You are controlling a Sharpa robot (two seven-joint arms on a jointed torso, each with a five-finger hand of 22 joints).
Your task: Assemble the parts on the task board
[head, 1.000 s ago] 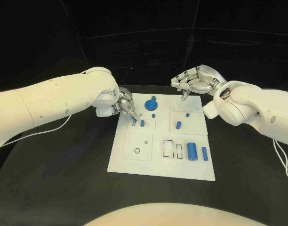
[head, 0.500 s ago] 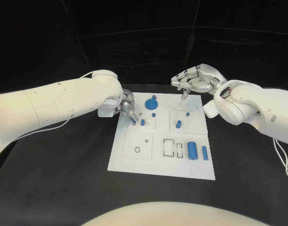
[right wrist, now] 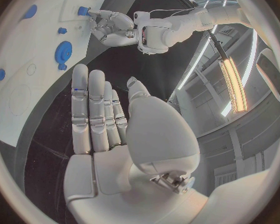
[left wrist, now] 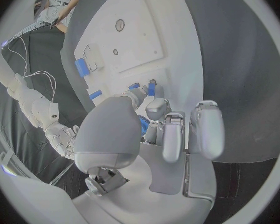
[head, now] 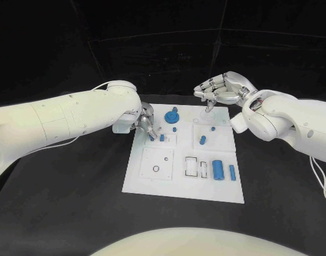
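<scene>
Under the left hand (head: 145, 126), its fingertips pinch a small blue peg (left wrist: 151, 88) at the flat white task board (head: 163, 181); beyond the board's far edge, the right hand (head: 223, 92) hovers spread, holding nothing

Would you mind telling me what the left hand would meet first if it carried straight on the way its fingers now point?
Probably the white task board just below the left hand's fingertips; depth is unclear.
</scene>
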